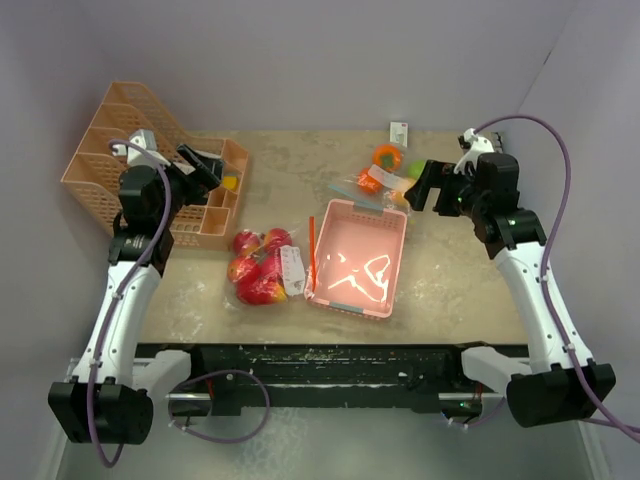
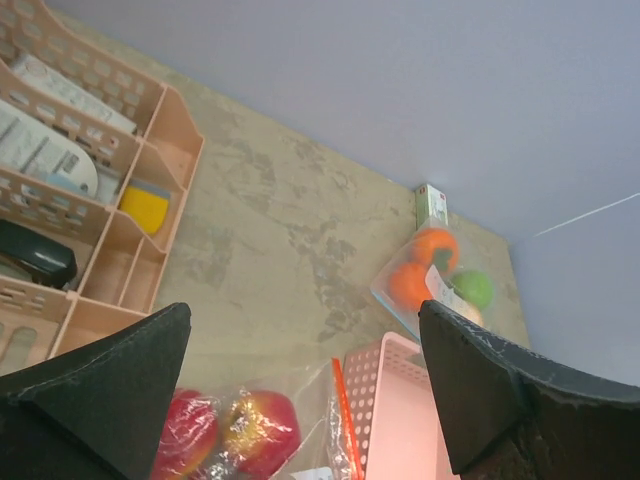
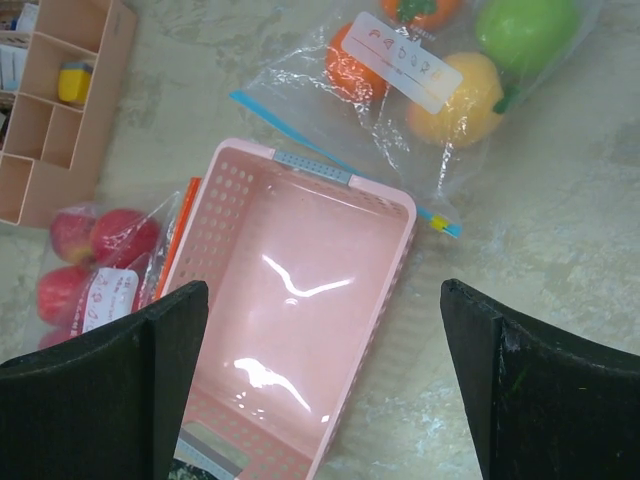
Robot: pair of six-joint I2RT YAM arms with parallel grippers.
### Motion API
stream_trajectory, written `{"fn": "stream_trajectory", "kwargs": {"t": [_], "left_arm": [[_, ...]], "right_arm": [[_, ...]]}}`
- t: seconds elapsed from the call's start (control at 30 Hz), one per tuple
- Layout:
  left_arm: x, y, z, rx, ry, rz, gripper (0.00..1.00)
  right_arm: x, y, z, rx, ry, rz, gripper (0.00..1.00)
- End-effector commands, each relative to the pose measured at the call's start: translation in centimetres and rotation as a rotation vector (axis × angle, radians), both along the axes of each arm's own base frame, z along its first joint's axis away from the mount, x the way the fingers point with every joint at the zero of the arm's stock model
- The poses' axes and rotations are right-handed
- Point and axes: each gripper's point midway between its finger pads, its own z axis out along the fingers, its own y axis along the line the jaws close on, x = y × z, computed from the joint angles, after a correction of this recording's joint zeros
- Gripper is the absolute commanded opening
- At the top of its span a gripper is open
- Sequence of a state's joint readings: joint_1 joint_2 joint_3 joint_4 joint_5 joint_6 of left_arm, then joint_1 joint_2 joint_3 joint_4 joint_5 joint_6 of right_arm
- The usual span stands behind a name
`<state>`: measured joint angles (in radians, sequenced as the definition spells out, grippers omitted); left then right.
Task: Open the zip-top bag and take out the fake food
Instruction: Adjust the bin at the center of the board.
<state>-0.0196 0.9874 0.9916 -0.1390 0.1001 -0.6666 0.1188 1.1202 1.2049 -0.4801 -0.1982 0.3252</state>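
Observation:
A zip-top bag (image 1: 262, 268) with an orange seal holds several red apples and lies left of the pink basket (image 1: 388, 270). Behind the basket lies a second zip-top bag (image 1: 385, 170) with a blue seal, holding oranges and a green apple (image 3: 525, 30). Both bags look closed, with the fake food inside. My left gripper (image 1: 205, 168) hovers open over the desk organizer, high up and behind the red apples (image 2: 250, 430). Over the table's back right, my right gripper (image 1: 425, 185) stands open and empty, near the orange bag (image 3: 440, 70). In the wrist views, the left gripper (image 2: 303, 330) and right gripper (image 3: 322, 300) hold nothing.
An orange desk organizer (image 1: 130, 150) with stationery stands at the back left, close under the left arm. A small white box (image 1: 400, 130) sits against the back wall. The pink basket (image 3: 400, 260) is empty. Pale walls enclose the table on three sides.

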Motion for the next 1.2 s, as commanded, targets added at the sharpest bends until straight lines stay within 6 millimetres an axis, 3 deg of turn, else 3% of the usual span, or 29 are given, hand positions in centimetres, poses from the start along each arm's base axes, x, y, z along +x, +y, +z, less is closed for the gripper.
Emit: {"fn": "stream_trajectory", "kwargs": {"t": [0.0, 0.13, 0.23, 0.33, 0.4, 0.53, 0.8, 0.93, 1.0, 1.07, 1.17], "left_arm": [[1.0, -1.2, 1.1, -0.108, 0.017, -0.04, 0.99], [2.7, -3.1, -0.4, -0.104, 0.152, -0.155, 0.99], [3.2, -4.4, -1.9, -0.098, 0.24, -0.224, 0.99], [3.3, -5.4, -1.3, -0.074, 0.196, -0.255, 0.99], [3.3, -6.2, -1.2, -0.073, 0.193, -0.277, 0.99], [3.6, -8.4, -2.3, -0.017, 0.252, -0.297, 0.99], [2.3, -18.4, -7.8, 0.164, 0.405, -0.547, 0.99], [1.4, -21.3, -10.0, 0.134, 0.454, -0.599, 0.99], [1.1, -22.2, -10.9, 0.109, 0.486, -0.617, 0.99], [0.7, -23.1, -11.8, 0.119, 0.512, -0.636, 0.99], [0.2, -24.0, -13.0, 0.153, 0.553, -0.638, 0.99]], "right_arm": [[0.1, -1.1, 1.0, -0.029, -0.057, -0.052, 1.0], [0.0, -2.2, 1.4, -0.074, -0.045, -0.094, 0.99], [-0.6, -2.4, 4.0, -0.069, -0.148, -0.1, 0.99], [-1.2, -3.8, 5.5, -0.061, -0.232, -0.19, 1.0], [-1.2, -5.0, 4.6, -0.061, -0.207, -0.276, 1.0], [-0.8, -5.2, 2.6, -0.132, -0.117, -0.247, 1.0], [-0.6, -4.4, -0.9, -0.141, 0.016, -0.2, 1.0], [-0.6, -4.7, -4.1, -0.127, 0.134, -0.256, 0.99], [-0.6, -3.8, -5.9, -0.107, 0.177, -0.208, 1.0], [-1.1, -2.9, -8.1, -0.083, 0.235, -0.165, 0.92], [-1.7, -2.5, -10.8, -0.09, 0.309, -0.141, 0.68]]}}
